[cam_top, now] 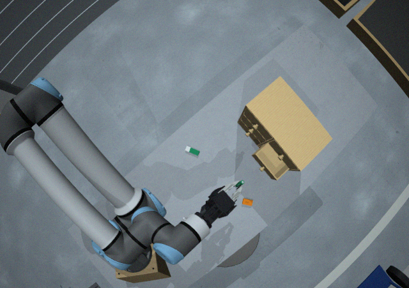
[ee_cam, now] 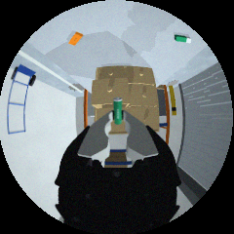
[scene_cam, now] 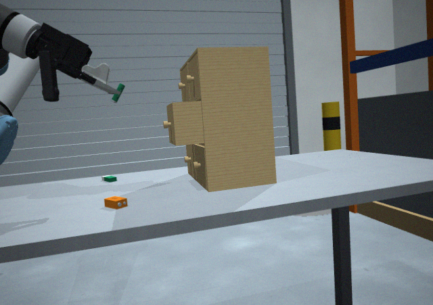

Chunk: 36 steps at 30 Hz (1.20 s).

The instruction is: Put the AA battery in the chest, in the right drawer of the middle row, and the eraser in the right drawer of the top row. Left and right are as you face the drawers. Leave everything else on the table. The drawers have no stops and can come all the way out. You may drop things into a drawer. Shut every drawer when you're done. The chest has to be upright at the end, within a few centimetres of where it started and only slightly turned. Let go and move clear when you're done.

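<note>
My gripper (cam_top: 239, 184) (scene_cam: 116, 92) (ee_cam: 117, 110) is shut on the green AA battery (cam_top: 239, 183) (scene_cam: 119, 90) (ee_cam: 118, 111). It holds the battery in the air, well above the table, in front of the chest (cam_top: 287, 120) (scene_cam: 237, 120) (ee_cam: 124, 93). The chest stands upright. Its right middle-row drawer (cam_top: 271, 161) (scene_cam: 187, 122) is pulled partly out; the part of its inside that shows in the top camera looks empty. The other drawers look shut. The eraser, green with a white end (cam_top: 192, 151) (scene_cam: 109, 178) (ee_cam: 181, 38), lies on the table away from the chest.
An orange block (cam_top: 247, 202) (scene_cam: 116, 202) (ee_cam: 75, 38) lies on the table in front of the chest, on its right side. The open drawer's knob (cam_top: 261, 168) (scene_cam: 166, 124) sticks out toward the gripper. The table's edge (scene_cam: 210, 222) runs past the chest's right side.
</note>
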{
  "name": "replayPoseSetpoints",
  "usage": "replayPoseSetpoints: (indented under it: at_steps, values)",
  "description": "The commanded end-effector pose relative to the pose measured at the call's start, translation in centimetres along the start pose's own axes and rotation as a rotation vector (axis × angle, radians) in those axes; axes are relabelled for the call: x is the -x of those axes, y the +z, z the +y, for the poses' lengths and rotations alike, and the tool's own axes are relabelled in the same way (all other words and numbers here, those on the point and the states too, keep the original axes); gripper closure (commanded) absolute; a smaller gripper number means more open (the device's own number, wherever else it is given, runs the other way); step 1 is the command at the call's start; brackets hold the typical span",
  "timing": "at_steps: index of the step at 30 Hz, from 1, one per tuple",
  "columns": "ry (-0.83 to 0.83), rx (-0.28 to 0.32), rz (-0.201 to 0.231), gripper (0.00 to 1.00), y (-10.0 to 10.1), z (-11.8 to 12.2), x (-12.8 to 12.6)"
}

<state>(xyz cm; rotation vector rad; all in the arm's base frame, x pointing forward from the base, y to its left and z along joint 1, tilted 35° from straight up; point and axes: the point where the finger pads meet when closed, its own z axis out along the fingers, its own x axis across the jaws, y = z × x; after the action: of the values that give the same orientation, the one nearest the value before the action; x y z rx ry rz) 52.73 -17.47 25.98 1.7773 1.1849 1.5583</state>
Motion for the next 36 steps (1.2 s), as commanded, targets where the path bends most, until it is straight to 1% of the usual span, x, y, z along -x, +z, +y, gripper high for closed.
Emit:
replayPoseSetpoints:
  at_steps: [1, 11, 36]
  values:
    - [-0.001, 0.044, -0.016, 0.95, 0.07, 0.1, 0.07]
    - [-0.001, 0.082, -0.015, 0.95, 0.11, 0.07, 0.06]
    - [-0.002, 0.133, -0.015, 0.95, 0.1, 0.08, 0.06]
